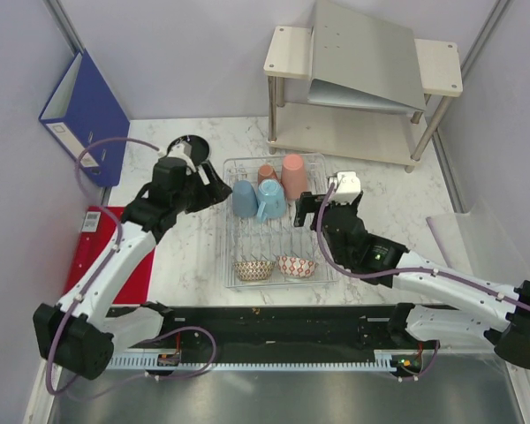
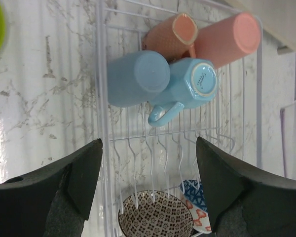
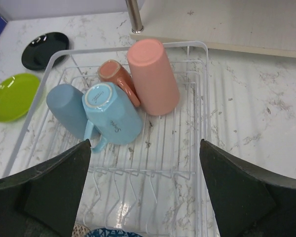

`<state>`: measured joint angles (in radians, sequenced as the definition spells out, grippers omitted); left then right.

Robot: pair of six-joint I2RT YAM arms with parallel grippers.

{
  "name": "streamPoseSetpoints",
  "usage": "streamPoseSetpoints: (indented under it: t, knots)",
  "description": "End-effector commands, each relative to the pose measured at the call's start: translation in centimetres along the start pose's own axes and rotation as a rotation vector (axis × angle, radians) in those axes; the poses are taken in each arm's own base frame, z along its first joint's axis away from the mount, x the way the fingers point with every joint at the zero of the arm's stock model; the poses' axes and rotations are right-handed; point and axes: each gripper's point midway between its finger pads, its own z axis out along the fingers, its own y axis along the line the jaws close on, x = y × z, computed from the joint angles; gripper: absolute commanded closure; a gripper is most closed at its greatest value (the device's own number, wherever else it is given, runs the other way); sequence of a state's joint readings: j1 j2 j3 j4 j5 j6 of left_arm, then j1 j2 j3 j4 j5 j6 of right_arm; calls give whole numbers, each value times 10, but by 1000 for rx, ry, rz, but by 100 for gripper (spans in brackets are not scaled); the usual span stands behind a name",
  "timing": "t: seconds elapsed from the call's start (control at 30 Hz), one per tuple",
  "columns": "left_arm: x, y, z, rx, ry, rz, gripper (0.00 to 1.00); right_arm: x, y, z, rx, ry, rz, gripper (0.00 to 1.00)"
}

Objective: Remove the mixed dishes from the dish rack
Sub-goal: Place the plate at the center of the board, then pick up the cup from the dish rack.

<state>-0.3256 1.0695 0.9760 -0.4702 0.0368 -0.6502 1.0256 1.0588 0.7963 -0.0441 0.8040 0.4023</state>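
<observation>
The dish rack (image 1: 229,221) stands mid-table, a see-through tray with wire prongs. At its far end lie a light-blue cup (image 1: 244,198), a light-blue mug (image 1: 270,201), a salmon mug (image 1: 266,173) and a salmon cup (image 1: 293,174). A brown-white bowl (image 1: 254,269) and a red-white bowl (image 1: 297,266) sit at its near end. A black plate (image 1: 194,145) and a lime-green plate (image 3: 12,96) lie on the table left of the rack. My left gripper (image 1: 215,189) is open at the rack's left rim. My right gripper (image 1: 307,208) hangs open over the rack's right side, empty.
A beige two-tier shelf (image 1: 362,79) stands behind the rack. A blue binder (image 1: 84,110) leans on the left wall, with a red flat thing (image 1: 115,261) in front of it. A see-through sheet (image 1: 473,234) lies at the right.
</observation>
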Motion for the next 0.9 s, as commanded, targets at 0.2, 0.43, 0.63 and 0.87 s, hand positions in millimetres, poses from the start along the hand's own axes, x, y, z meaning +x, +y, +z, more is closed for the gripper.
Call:
streamPoseSetpoints:
  t: [0.2, 0.43, 0.63, 0.87]
  knots:
    - [29, -86, 53, 185, 172, 356, 21, -25, 10, 17, -2, 39, 96, 2]
    - [60, -98, 79, 166, 242, 535, 23, -25, -3, 13, 17, 31, 89, 2]
    - [72, -87, 93, 125, 299, 596, 27, -24, -12, 8, 27, 21, 76, 2]
    - [81, -68, 106, 59, 337, 657, 28, -20, -23, 4, 40, 17, 62, 2]
